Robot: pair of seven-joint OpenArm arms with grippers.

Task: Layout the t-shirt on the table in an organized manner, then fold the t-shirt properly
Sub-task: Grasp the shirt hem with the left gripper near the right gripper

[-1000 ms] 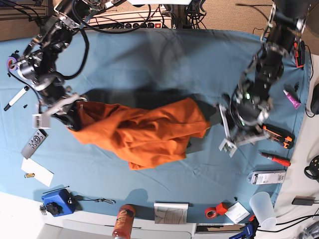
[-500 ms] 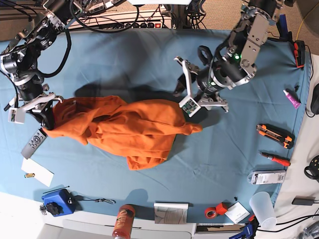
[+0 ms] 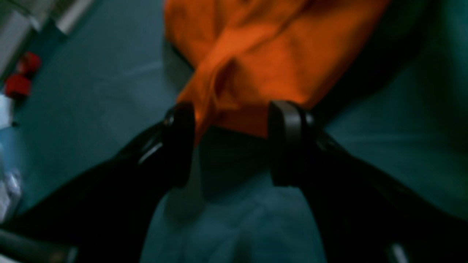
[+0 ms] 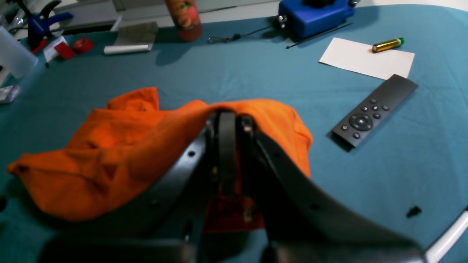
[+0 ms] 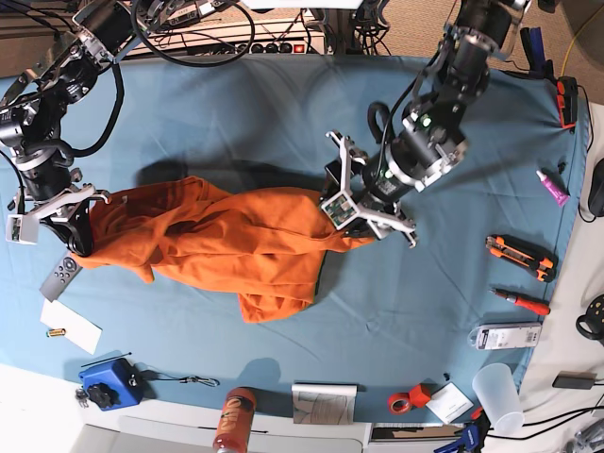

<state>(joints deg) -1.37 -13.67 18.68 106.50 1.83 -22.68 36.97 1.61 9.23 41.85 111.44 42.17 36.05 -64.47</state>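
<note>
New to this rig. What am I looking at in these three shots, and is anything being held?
It is a robot with two arms working over a table covered in blue cloth. One picture looks straight down from above; the other two come from cameras mounted on each wrist, looking along the claws. An orange t-shirt lies crumpled in the middle. The right claw is shut on one edge of the t-shirt, pulling it out to the side. The left claw is open, its two fingers reaching around the opposite edge without pinching it yet. Around the edges lie odd items: a remote, a sheet of paper, a blue box, a can, a plastic cup and some hand tools.
</note>
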